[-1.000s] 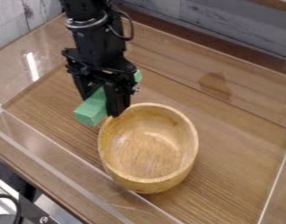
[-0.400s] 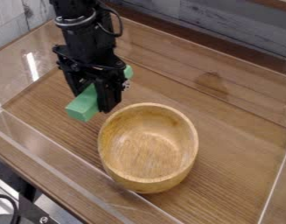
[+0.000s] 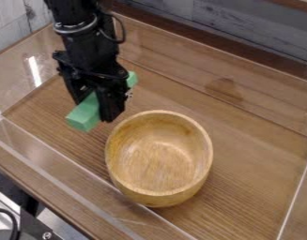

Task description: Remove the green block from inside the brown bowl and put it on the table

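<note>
The end effector (image 3: 98, 101) is clamped on the green block (image 3: 85, 113), above the worktop (image 3: 231, 94), left of the empty brown bowl (image 3: 160, 157).

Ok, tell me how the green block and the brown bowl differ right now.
The green block is bright green and box-shaped; the brown bowl is round, light-brown wood with visible grain. The block is far smaller than the bowl. The block is clamped in the gripper, its jaws shut on it, left of the bowl; the bowl sits free and empty on the table. Neither touches the other.
</note>
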Robot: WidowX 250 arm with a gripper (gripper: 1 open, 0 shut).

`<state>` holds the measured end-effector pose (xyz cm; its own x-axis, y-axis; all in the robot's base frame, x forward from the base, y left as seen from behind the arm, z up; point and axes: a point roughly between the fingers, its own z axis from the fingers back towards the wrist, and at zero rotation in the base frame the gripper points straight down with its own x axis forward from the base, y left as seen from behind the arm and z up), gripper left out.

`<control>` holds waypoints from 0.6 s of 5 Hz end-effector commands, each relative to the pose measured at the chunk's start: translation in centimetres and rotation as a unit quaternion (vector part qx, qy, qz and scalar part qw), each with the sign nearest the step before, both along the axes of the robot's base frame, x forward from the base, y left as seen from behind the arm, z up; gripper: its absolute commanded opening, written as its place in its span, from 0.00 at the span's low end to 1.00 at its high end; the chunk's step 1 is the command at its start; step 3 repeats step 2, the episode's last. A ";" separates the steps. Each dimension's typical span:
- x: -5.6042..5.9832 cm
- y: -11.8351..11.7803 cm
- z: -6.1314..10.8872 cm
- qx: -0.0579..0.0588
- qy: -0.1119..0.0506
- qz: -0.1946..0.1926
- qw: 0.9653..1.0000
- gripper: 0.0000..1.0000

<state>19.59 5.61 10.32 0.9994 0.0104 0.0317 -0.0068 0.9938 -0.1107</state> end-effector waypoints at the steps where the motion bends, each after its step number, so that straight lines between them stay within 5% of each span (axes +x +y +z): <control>1: 0.3 0.7 0.1 0.008 -0.015 0.005 1.000 0.00; 3: 0.4 0.9 -0.5 0.011 -0.016 0.005 1.000 0.00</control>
